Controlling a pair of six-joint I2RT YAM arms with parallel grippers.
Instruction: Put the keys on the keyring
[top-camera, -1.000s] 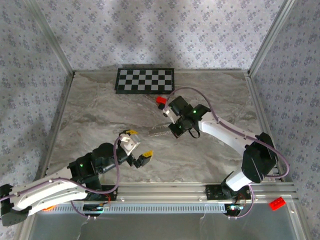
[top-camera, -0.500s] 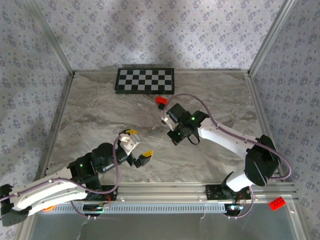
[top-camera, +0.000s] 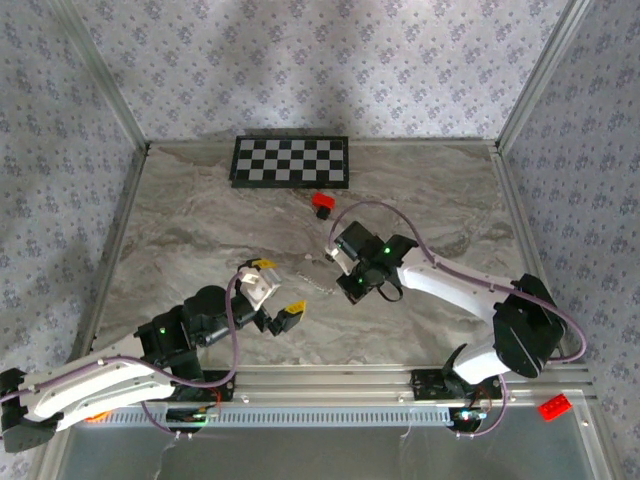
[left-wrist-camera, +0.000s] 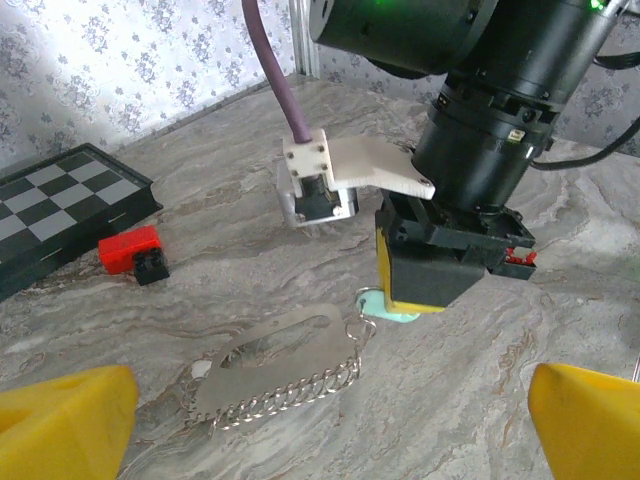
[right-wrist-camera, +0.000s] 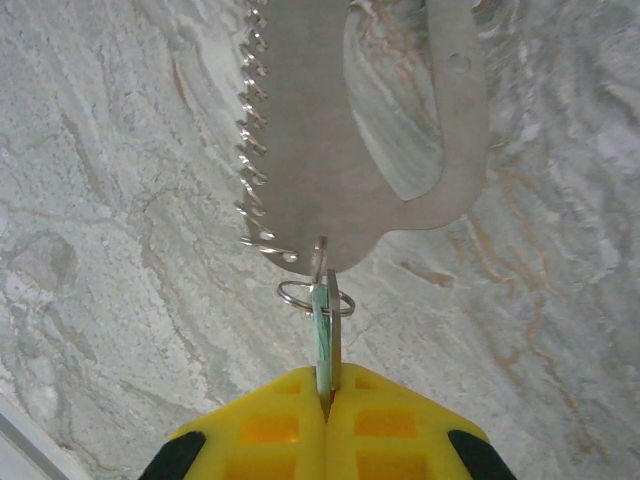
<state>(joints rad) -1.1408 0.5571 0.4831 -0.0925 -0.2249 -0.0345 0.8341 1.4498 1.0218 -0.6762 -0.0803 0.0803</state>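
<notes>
The key, thin and silver with a mint-green head, is pinched edge-on in my right gripper, which is shut on it. Through its head passes a small wire ring at the end of the keyring, a flat metal plate with a bumpy coiled edge lying on the marble. From the left wrist the keyring lies just ahead, the key's green head peeking under the right gripper's yellow finger. My left gripper is open and holds nothing. From above, the right gripper sits right of the left gripper.
A small red block lies in front of the checkerboard at the back of the table. Metal frame posts and patterned walls close in the sides. Another red brick sits outside, beyond the near rail.
The right gripper has moved toward the near edge with the key, turning at the wrist, and the keyring has shifted with it. The left arm has stayed still.
</notes>
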